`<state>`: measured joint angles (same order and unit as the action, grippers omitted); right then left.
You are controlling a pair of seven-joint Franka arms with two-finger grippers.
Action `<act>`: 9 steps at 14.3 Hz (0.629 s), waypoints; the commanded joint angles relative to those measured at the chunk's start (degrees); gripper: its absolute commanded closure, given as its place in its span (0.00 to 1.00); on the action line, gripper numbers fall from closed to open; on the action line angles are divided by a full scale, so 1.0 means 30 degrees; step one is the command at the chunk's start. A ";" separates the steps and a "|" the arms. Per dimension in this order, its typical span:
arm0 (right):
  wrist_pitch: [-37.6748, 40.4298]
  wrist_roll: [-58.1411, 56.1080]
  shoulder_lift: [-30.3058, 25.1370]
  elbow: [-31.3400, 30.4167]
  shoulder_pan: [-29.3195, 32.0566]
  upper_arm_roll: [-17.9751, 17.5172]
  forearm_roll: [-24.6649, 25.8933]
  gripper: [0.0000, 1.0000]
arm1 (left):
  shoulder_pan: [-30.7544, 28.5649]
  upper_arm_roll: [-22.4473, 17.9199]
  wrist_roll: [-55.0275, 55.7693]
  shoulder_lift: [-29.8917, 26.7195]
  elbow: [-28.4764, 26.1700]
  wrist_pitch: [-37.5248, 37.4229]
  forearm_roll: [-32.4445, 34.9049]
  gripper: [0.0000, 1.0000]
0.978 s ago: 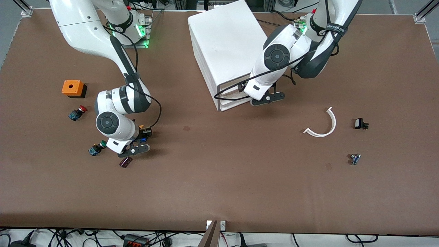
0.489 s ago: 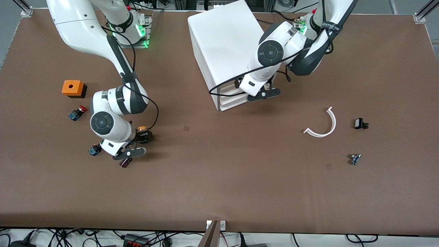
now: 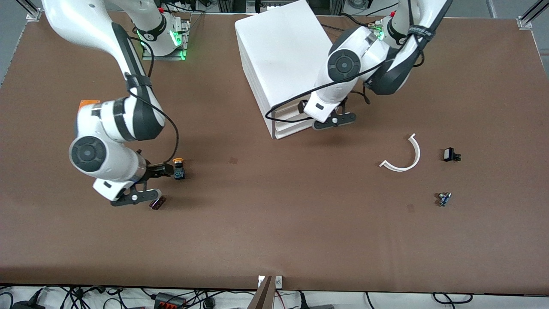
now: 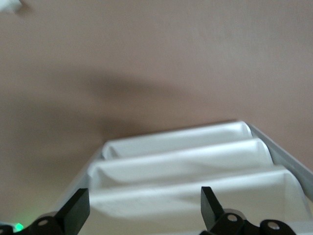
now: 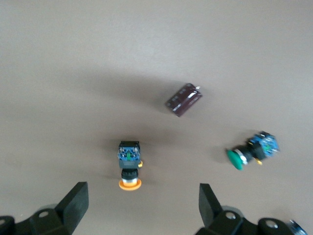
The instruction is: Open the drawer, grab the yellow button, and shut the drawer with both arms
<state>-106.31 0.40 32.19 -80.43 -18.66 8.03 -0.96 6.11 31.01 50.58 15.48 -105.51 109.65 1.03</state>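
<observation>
The right arm (image 3: 107, 81) descends from the upper left of the front view, elbow bent, its pincer (image 5: 139, 203) hanging with fingers spread wide at mid-left. The left arm (image 3: 377, 56) comes from the upper right, folds toward upper centre, its pincer (image 4: 144, 205) likewise parted, pointing downward.

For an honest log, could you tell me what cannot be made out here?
Top drawer: in the front view, the left arm covers the cabinet front; the left wrist view's edge crops it by the open left gripper. Shut or not: unclear.
Green button: in the front view, hidden under the right arm, whose open right gripper hangs near the orange button.
Small part: too small to identify.
</observation>
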 commanded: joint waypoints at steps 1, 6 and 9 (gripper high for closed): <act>0.1421 0.0100 -0.1233 0.0238 0.0447 0.0050 0.0084 0.00 | -0.1942 0.0150 -0.3194 -0.0531 0.2056 -0.2530 0.1614 0.00; 0.2592 -0.0163 -0.3110 0.0267 0.1501 0.0253 0.0115 0.00 | -0.5426 0.0179 -1.0316 -0.0619 0.5395 -0.6282 0.2295 0.00; 0.3501 -0.0164 -0.3521 0.1053 0.2029 0.0372 0.0085 0.00 | -0.7011 0.0238 -1.2572 -0.0618 0.6630 -0.6551 0.2294 0.00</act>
<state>-98.18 0.21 22.80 -79.13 -13.80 9.49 -0.94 -12.27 30.77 17.91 13.28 -88.82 91.79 6.81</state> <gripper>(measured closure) 0.000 0.000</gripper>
